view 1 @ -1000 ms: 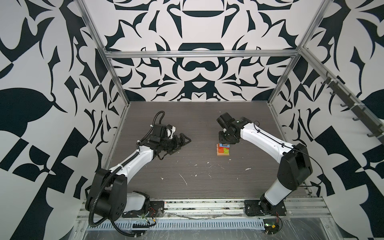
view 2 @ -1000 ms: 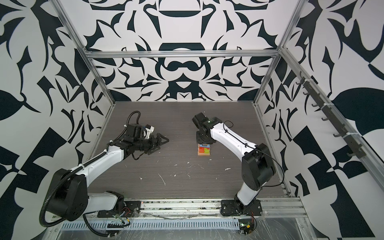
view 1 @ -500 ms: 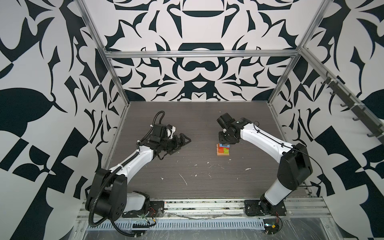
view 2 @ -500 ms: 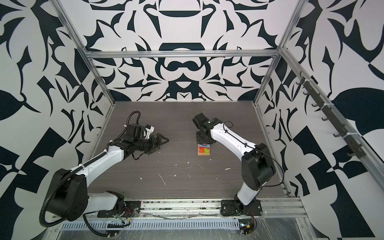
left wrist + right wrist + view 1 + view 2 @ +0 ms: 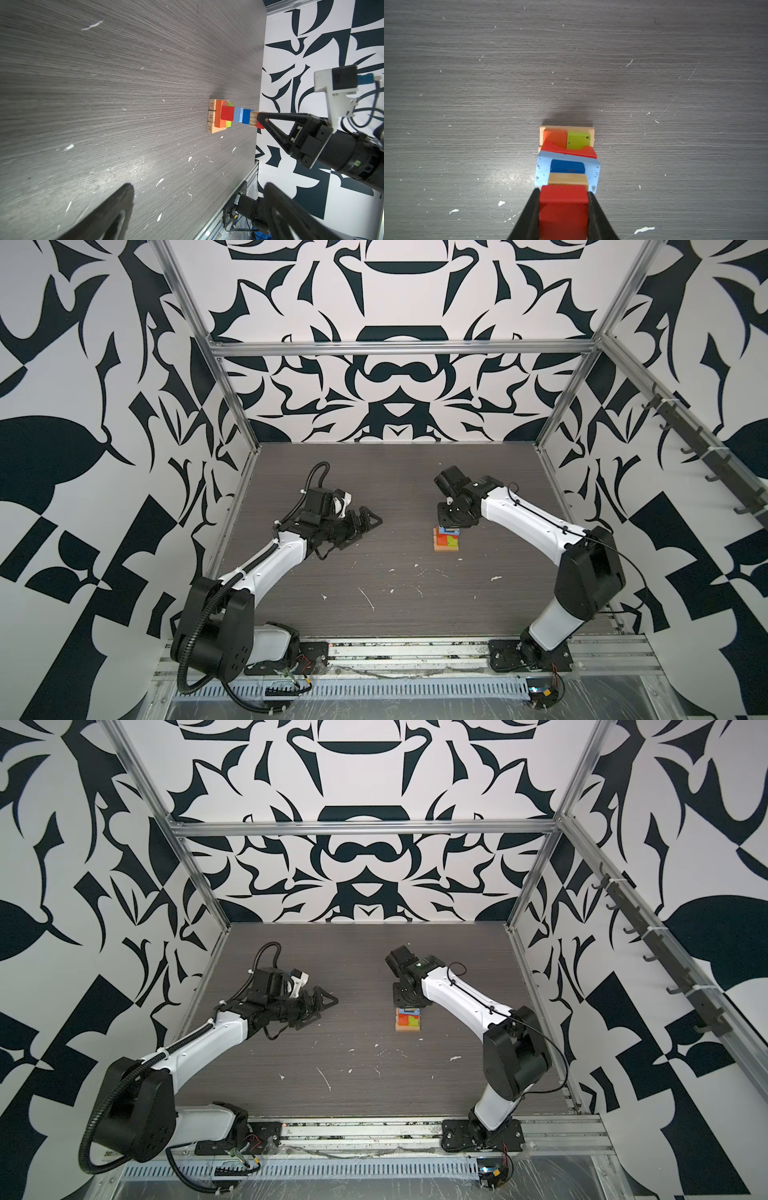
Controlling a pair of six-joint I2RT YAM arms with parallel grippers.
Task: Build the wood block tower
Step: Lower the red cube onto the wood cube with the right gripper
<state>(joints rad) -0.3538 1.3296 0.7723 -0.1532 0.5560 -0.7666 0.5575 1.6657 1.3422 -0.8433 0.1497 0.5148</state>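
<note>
The wood block tower (image 5: 446,542) (image 5: 408,1024) stands right of the table's middle in both top views. From the bottom it has tan numbered bars (image 5: 211,116), orange (image 5: 554,137) and lime green (image 5: 578,140) blocks, a red piece (image 5: 227,113), light blue (image 5: 238,114), dark blue (image 5: 246,116) and a tan cube (image 5: 253,118). My right gripper (image 5: 563,192) (image 5: 451,526) points straight down over the tower, shut on a red cube (image 5: 563,207) that sits against the tan cube. My left gripper (image 5: 363,531) (image 5: 198,186) hangs open and empty, well to the left of the tower.
White flecks (image 5: 368,597) are scattered over the dark wood-grain tabletop (image 5: 395,572). Patterned walls close in the back and both sides. An aluminium rail (image 5: 407,649) with both arm bases runs along the front edge.
</note>
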